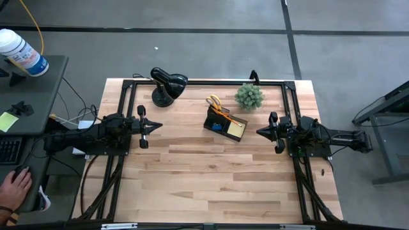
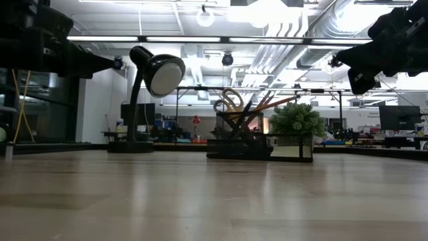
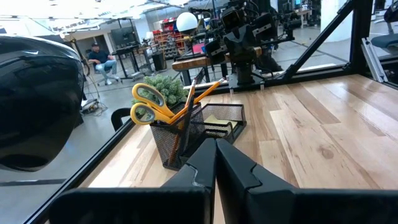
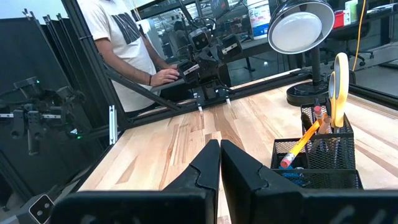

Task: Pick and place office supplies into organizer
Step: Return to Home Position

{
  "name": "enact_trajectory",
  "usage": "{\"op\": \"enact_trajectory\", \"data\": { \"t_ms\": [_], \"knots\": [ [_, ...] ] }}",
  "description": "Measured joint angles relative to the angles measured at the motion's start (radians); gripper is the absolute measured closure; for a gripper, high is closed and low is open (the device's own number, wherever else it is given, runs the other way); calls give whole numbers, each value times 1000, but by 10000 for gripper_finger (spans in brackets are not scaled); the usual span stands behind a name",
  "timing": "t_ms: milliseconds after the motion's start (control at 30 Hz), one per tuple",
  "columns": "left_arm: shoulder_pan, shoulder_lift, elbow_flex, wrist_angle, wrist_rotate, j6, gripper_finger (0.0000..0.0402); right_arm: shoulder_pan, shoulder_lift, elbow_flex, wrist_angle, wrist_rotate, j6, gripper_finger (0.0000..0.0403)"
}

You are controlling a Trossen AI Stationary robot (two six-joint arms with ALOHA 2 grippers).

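Finding the organizer [image 1: 225, 124] standing toward the far edge of the tabletop [image 1: 211, 185], a little right of centre, turned askew with its long axis slanting from far-left to near-right. Seeing scissors [image 1: 214, 101] standing in its far-left end, handles pointing up and leaning toward the far edge, alongside pencils [image 3: 208, 91] slanting upward. Spotting the sticky pad [image 1: 236, 130] lying flat in the near-right compartment. Placing the lamp [image 1: 167, 85] by the far edge on the left and the plant [image 1: 248, 96] just beyond the organizer's far-right side. Reading the left gripper [image 1: 157, 126] as hovering by the left edge, fingers pressed together on nothing, well apart from the organizer. Reading the right gripper [image 1: 260, 131] as hovering by the right edge, fingers likewise pressed together and empty, pointing at the organizer, near its sticky-pad end yet touching nothing. Noticing a person's hand [image 1: 14, 188] off the near-left corner.
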Motion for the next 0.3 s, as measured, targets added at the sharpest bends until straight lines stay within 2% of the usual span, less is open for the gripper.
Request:
{"op": "enact_trajectory", "data": {
  "t_ms": [300],
  "knots": [
    [0, 0, 0, 0, 0, 0, 401, 0, 0, 0, 0, 0, 0, 391]
  ]
}}
